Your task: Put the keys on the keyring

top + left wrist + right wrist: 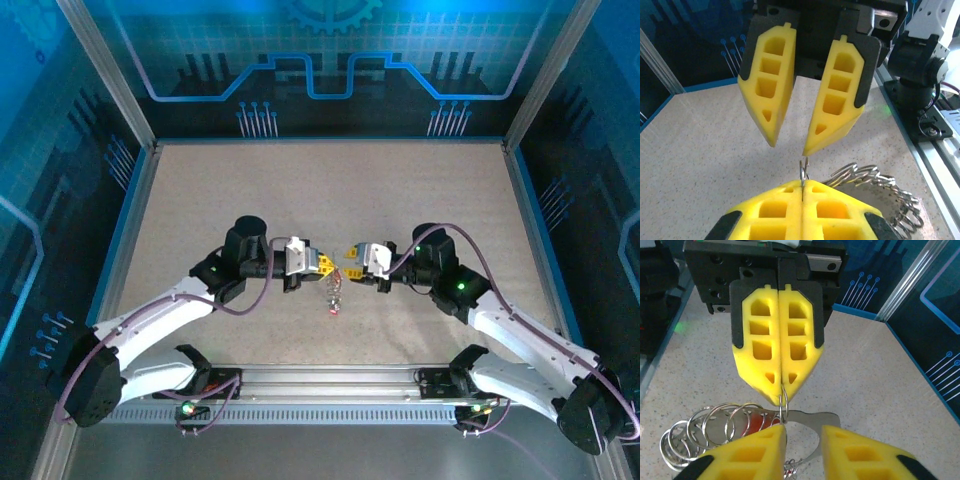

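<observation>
The left gripper (802,192) is shut tight, its two yellow fingers pressed flat together, and a thin wire loop of the keyring (875,180) is pinched upright at their tips. In the right wrist view the same closed left gripper (782,396) is seen from the front, with the wire loop hanging just below its tips.

The right gripper (802,434) is seen tip to tip with it, narrowly open, a clear gap left between its fingers and nothing clamped in it. In the left wrist view the right gripper (790,146) is set just above the pinched loop, one fingertip almost touching the wire.

The rest of the keyring (705,432) is shown as a floppy run of linked silver rings, spilling to one side of the grippers and hanging well above the tabletop (400,190). A key (757,422) with a red head is seen among the rings, and a flat silver strip runs from it across the gap of the right gripper.

From above, the left gripper (328,265) and right gripper (352,256) are met near the middle of the tabletop, with the keyring (336,288) trailing toward the near edge and a red spot (333,313) at its end.
</observation>
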